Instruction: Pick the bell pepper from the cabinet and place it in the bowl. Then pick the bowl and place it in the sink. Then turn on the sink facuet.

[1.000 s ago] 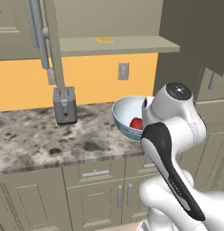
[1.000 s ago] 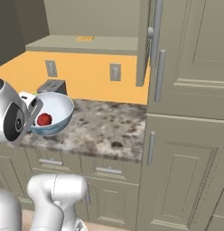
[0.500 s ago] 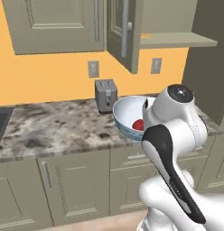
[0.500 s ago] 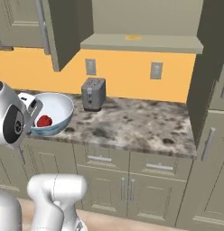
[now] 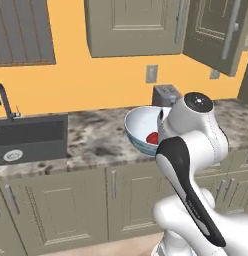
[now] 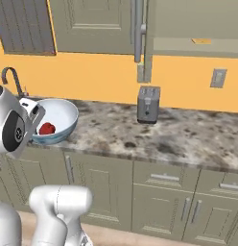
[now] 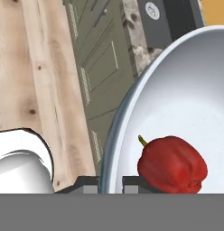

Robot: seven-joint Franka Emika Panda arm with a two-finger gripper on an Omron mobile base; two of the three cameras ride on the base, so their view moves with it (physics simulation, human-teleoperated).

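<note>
Glossy white arm (image 5: 196, 145), black joint bands, rounded links

Grey toaster (image 6: 148, 104) upright on speckled counter (image 6: 188, 139), against orange wall; outlet (image 6: 218, 78) above right.

You are working in a domestic kitchen. A speckled stone counter (image 6: 188, 139) runs over olive-grey base cabinets (image 6: 159, 197), with matching wall cabinets (image 5: 133, 25) above against an orange wall. A dark sink (image 5: 31, 137) with faucet (image 5: 3, 102) is set into the counter, and a toaster (image 6: 148, 104) stands on it below wall outlets (image 6: 218, 78).
</note>
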